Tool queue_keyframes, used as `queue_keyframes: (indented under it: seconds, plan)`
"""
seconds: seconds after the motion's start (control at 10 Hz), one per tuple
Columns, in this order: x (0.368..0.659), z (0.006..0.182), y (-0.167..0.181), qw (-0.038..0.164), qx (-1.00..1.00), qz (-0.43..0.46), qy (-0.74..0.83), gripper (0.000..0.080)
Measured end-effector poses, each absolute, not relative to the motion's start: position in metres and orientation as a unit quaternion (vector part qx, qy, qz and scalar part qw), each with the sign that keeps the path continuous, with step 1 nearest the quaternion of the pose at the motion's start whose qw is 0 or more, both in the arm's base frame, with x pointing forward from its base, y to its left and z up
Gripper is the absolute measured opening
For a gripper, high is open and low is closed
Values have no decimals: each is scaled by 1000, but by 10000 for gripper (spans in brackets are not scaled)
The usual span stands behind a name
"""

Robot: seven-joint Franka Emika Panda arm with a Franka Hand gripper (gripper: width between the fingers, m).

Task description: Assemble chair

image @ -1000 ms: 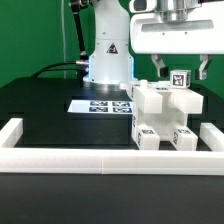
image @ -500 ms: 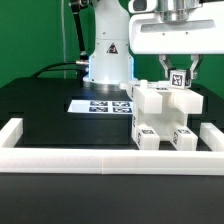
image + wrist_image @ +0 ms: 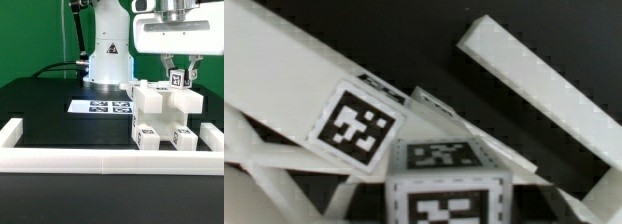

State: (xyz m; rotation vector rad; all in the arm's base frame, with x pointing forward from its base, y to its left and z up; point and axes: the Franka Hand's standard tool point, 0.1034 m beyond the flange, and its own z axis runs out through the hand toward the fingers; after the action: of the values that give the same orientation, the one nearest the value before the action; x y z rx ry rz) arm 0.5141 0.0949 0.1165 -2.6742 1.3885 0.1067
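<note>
Exterior view: the tool (image 3: 180, 72) is closed on a tagged chair piece (image 3: 178, 80) held atop the part-built chair (image 3: 150, 112). It is probably gripped this way so that it can be seated squarely.

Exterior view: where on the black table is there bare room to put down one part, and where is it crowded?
Free: the wide black patch bounded by the border rail in front and on the exterior view's left, the marker board behind and the chair parts. Crowded: the exterior view's right, where the gripper is shut on the top tagged piece.
</note>
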Motion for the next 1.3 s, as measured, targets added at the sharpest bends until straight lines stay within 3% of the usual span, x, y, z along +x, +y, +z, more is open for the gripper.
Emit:
queue_keyframes:
  seconds: [1.3]
  plan:
    - [514, 117, 99, 46, -635, 58, 769, 288]
